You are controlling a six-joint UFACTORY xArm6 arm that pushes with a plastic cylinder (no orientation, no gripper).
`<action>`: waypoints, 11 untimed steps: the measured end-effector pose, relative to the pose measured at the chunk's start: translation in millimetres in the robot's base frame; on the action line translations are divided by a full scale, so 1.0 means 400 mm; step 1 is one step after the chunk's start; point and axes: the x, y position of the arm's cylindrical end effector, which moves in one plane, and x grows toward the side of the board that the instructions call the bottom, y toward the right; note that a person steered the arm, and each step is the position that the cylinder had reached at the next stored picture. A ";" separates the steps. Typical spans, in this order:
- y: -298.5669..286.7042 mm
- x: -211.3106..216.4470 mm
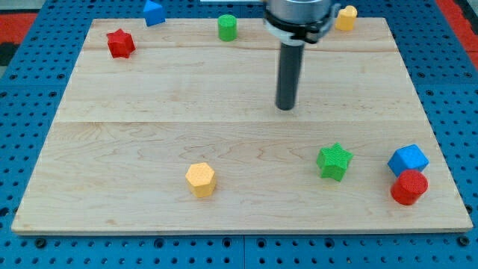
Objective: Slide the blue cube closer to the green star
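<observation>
A pale wooden board (224, 142), made of long planks joined along faint seams, is seen lying on a blue perforated base (30, 246) whose dark holes run in regular rows. A strip of red (459, 15) is visible beyond the base at the view's top right corner.

The green star (334, 161) is taken as the landmark; it is a small, matt, plastic-looking piece with blunt points. The blue cube (408, 160) is found to the view's right of the star, near it but apart, close to the board's right edge. A red cylinder (409, 187) is set against the cube's lower side, apparently touching it. A yellow hexagonal block (201, 179) lies well to the view's left of the star and slightly lower. Far above and to the left of the star, a red star (119, 43), a blue block (153, 13) of unclear shape at the board's top edge and a green cylinder (227, 28) are placed. A yellow block (346, 17) sits at the top edge, almost straight above the star.

No gripper is carried; the arm ends in a dark, smooth rod. My tip (285, 108) is held above and to the left of the star, well apart from every block and touching none.
</observation>
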 end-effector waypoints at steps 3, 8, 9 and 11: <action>0.450 0.236; 0.225 0.148; 0.117 0.095; 0.090 0.111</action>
